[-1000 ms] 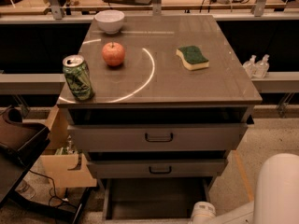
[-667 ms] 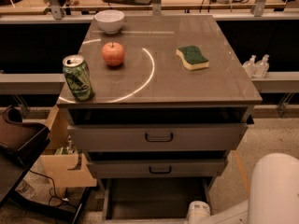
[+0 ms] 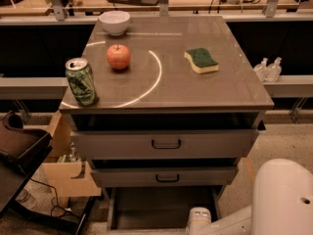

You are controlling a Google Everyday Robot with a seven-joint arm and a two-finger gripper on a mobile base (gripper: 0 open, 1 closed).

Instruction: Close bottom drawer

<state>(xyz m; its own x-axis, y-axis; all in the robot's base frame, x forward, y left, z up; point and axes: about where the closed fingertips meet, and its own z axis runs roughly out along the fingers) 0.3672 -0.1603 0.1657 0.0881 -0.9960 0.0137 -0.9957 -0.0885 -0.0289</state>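
The bottom drawer [image 3: 161,207] stands pulled out at the foot of the grey cabinet. Its dark flat inside shows, while its front panel and handle lie below the picture's edge. My gripper [image 3: 198,222] shows only as a white rounded end at the bottom edge, over the drawer's right front part. The white arm [image 3: 283,199] rises behind it at the bottom right.
Two upper drawers [image 3: 166,144] [image 3: 167,177] with black loop handles stand slightly out. On the cabinet top [image 3: 230,87] are a green can [image 3: 81,81], an apple [image 3: 119,56], a white bowl [image 3: 114,22] and a sponge [image 3: 201,60]. A cardboard box [image 3: 68,175] and a dark bag [image 3: 19,146] stand to the left.
The white end of my gripper and the arm behind it have shifted a little to the left along the bottom edge. The drawers have not moved.
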